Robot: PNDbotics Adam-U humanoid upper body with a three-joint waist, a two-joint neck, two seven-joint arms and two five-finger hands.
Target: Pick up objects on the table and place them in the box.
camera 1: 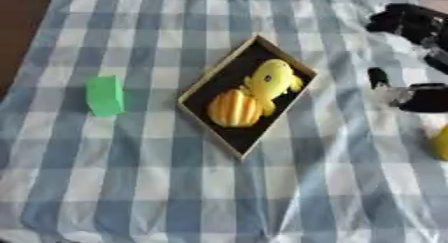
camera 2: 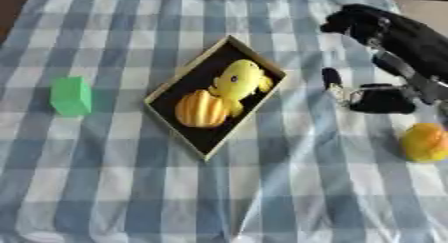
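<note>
Blue-and-white checked cloth (camera 2: 262,187) covers most of the table, and everything sits on it. Farthest left stands a green block (camera 2: 71,95), alone and well apart from the rest. Near the middle lies a shallow box (camera 2: 172,83) with pale wooden walls and a dark floor, turned at a slant so one corner points away from the robot. Two things are already inside it: a yellow duck-shaped toy (camera 2: 236,80) in the farther half, and a round orange-and-yellow striped thing (camera 2: 200,108) in the nearer half, touching the toy.

Right of the box, the robot's right hand (camera 2: 378,100) hangs high over the cloth, its black arm coming down from the upper right corner. One dark finger (camera 2: 332,79) points toward the box's right side; whether the hand is relaxed or curled I cannot tell, and nothing can be made out in it. Nearer the robot and farther right, a round yellow-orange thing (camera 2: 425,142) lies on the cloth, outside the box, below the hand.
</note>
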